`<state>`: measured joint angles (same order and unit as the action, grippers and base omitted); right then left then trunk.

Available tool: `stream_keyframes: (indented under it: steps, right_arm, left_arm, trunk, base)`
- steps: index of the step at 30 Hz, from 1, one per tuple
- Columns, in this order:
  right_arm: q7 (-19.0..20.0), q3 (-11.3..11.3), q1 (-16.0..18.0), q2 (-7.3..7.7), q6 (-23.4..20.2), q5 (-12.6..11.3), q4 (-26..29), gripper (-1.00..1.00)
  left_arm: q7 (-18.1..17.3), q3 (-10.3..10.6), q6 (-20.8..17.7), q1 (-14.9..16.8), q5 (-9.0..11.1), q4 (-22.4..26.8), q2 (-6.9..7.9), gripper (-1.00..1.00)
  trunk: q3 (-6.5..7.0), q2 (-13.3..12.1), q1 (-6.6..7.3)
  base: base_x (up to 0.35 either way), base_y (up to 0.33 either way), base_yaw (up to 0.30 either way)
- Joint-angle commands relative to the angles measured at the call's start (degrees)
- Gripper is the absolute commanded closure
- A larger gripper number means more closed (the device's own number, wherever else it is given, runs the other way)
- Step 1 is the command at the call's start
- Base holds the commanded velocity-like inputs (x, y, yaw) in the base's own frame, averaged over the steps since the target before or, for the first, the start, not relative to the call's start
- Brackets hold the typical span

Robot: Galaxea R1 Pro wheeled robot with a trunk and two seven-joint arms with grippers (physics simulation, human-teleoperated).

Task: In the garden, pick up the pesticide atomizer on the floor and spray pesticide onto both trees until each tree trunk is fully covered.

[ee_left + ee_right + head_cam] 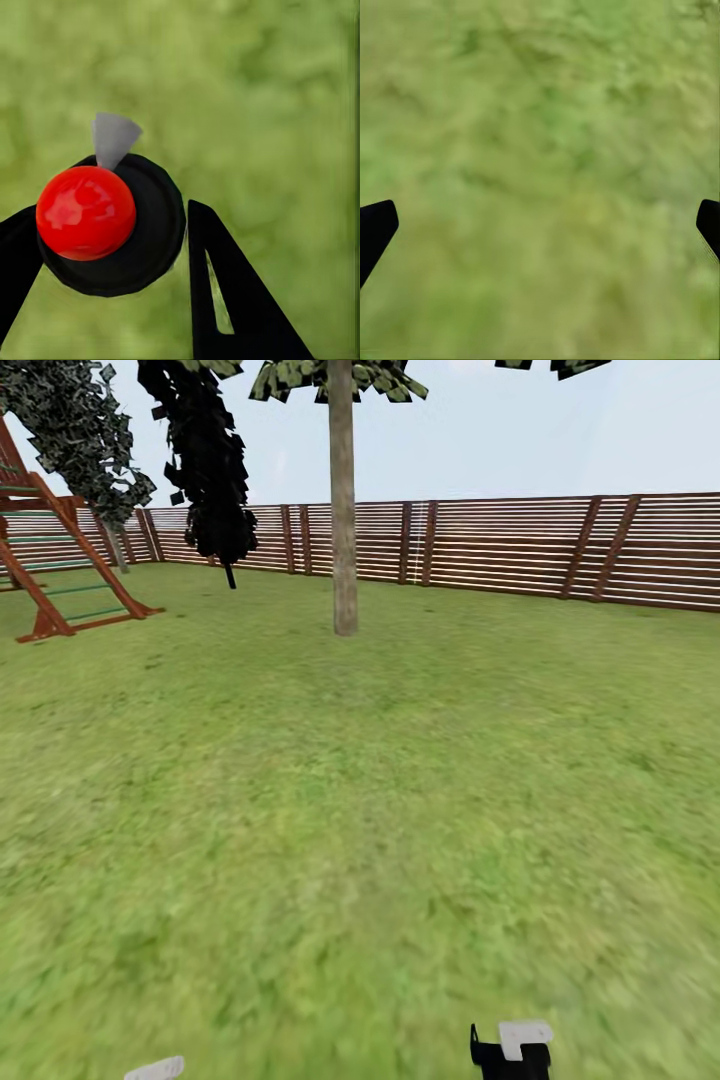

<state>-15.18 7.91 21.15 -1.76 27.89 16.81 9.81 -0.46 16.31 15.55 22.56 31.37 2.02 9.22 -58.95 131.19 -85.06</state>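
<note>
Left gripper (105,247): your black fingers (232,300) sit either side of a round black body topped with a red ball, one finger touching it, the other just beside it; they look clamped on it.
Right gripper (540,225): your jaws are spread wide, just the two dark fingertips (375,229) showing at opposite edges, nothing between them.
Right arm: your black-and-white wrist piece (512,1050) pokes in low in the head view.

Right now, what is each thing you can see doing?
Left gripper: shut on the black round atomizer with a red ball top, above grass.
Right gripper: open, empty, over green grass.
Tall grey-brown tree trunk: upright, no white specks visible.
</note>
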Motion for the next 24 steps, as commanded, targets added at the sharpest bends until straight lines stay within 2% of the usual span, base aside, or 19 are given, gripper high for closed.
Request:
stream_keyframes:
  steps: [1, 24]
  right_arm:
    - [-0.20, 0.44, 0.04, -0.05, 0.16, 0.60, -0.05, -1.00]
    - [-0.20, 0.44, 0.04, -0.02, 0.15, 0.63, -0.05, -1.00]
  left_arm:
    - [-0.06, 0.48, 0.17, 0.02, 0.52, -0.02, 0.01, 1.00]
    - [-0.06, 0.48, 0.17, 0.02, 0.53, -0.04, 0.01, 1.00]
  trunk:
    - [-0.05, 0.02, -0.03]
    - [-0.05, 0.02, -0.03]
  base:
    - [0.340, 0.000, 0.000]
    - [0.340, 0.000, 0.000]
